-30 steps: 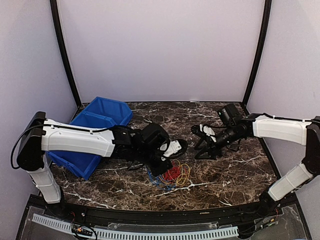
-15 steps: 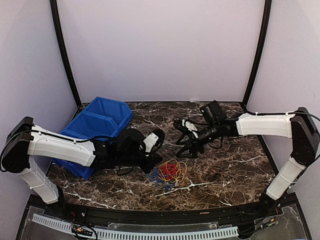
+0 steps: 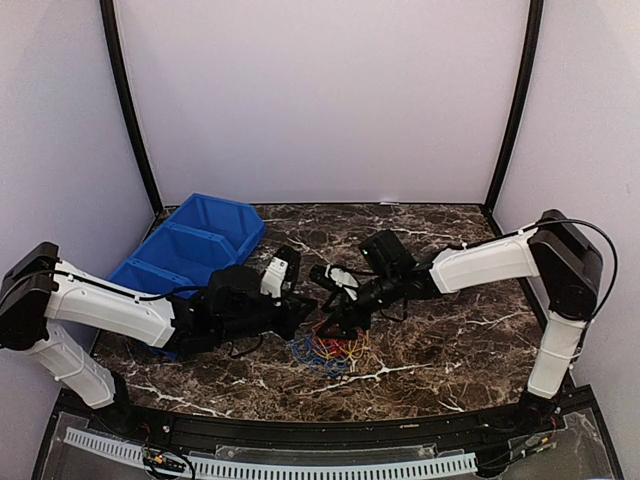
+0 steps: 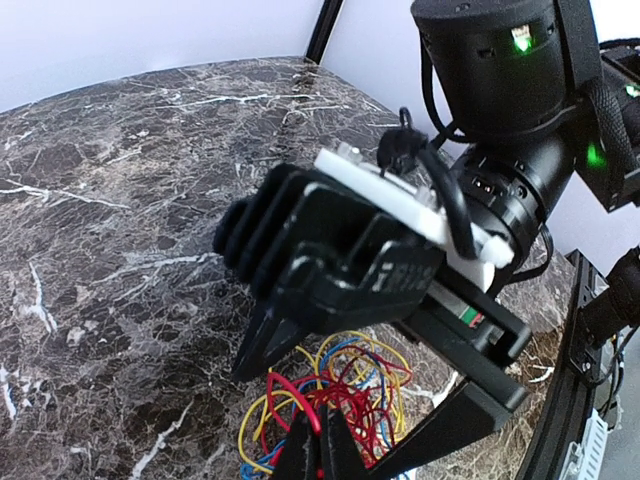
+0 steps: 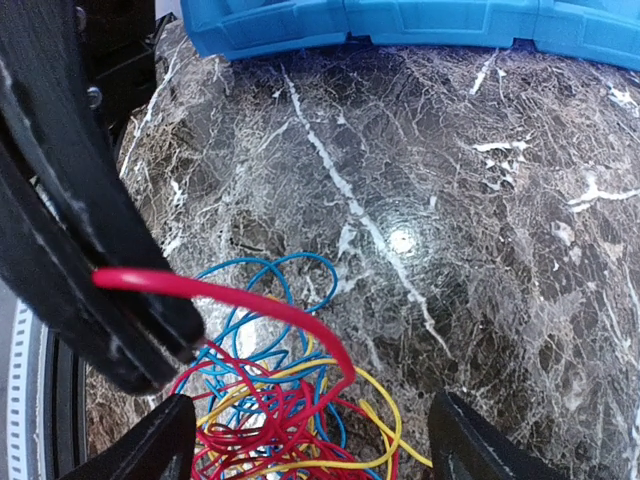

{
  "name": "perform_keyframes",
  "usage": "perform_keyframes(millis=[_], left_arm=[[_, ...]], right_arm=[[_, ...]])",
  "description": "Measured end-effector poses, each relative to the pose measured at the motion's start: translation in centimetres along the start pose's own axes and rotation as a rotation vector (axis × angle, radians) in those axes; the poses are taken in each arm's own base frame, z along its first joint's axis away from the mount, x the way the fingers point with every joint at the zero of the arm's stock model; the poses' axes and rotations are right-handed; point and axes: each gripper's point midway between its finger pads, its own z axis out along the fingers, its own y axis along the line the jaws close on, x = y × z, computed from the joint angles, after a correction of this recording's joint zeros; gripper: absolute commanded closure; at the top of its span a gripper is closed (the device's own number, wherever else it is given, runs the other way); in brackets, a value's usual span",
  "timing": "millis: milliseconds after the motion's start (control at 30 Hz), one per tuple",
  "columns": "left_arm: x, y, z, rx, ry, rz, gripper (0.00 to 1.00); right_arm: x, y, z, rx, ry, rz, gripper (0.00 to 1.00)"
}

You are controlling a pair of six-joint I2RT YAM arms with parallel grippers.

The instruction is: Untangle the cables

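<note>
The cables [image 3: 330, 348] lie as one tangle of red, blue and yellow loops on the marble table. My left gripper [image 3: 305, 318] is at the tangle's left edge, shut on a loop of the red cable [image 4: 300, 395], which arches up from the pile. In the right wrist view that red cable [image 5: 250, 305] runs from the left gripper [image 5: 170, 360] over the blue and yellow cables [image 5: 270, 400]. My right gripper [image 3: 335, 315] hovers open just above the tangle, its fingertips [image 5: 165, 440] straddling the pile. From the left wrist view the right gripper [image 4: 320, 410] looms directly over the cables.
A blue bin [image 3: 190, 250] sits at the left rear of the table, just behind my left arm; its rim [image 5: 400, 25] shows beyond the tangle. Both wrists crowd close together over the table's middle. Black frame posts stand at the back corners.
My right arm has swung left from the table's right side to above the tangle, and its jaws have spread wider. The left arm has drawn back and risen, still pinching the red cable.
</note>
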Motion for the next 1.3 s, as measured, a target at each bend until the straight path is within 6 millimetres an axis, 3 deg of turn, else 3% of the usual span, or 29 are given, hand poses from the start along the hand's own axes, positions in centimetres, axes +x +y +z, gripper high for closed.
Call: perform_keyframes(millis=[233, 433, 567, 667, 900, 1033, 1167, 1300], left_arm=[[-1.8, 0.3, -1.4, -0.024, -0.064, -0.015, 1.0], [-5.5, -0.8, -2.5, -0.016, -0.126, 0.023, 1.0], [-10.7, -3.1, -3.5, -0.01, -0.195, 0.117, 1.0], [-15.4, -5.2, -5.4, -0.004, -0.285, 0.2, 1.0], [-26.5, -8.6, -13.1, -0.018, -0.559, 0.361, 1.0], [-31.4, -9.8, -17.4, -0.029, -0.706, 0.406, 1.0], [-32.6, -9.7, -19.0, -0.06, -0.762, 0.433, 1.0], [-30.8, -8.9, -17.3, -0.087, -0.723, 0.445, 1.0]], right_arm=[[0.8, -0.7, 1.0, 0.024, -0.03, 0.062, 0.57], [1.7, -1.5, 1.8, 0.037, -0.027, 0.103, 0.72], [1.4, -2.2, 1.5, 0.046, -0.048, 0.117, 0.74], [1.6, -3.2, 0.9, 0.064, -0.061, 0.138, 0.74], [3.2, -5.8, -0.6, 0.116, -0.062, 0.202, 0.74], [3.9, -7.7, -1.9, 0.158, -0.066, 0.241, 0.74], [4.6, -9.4, -3.2, 0.194, -0.071, 0.272, 0.74], [5.3, -10.6, -4.9, 0.228, -0.071, 0.284, 0.71]])
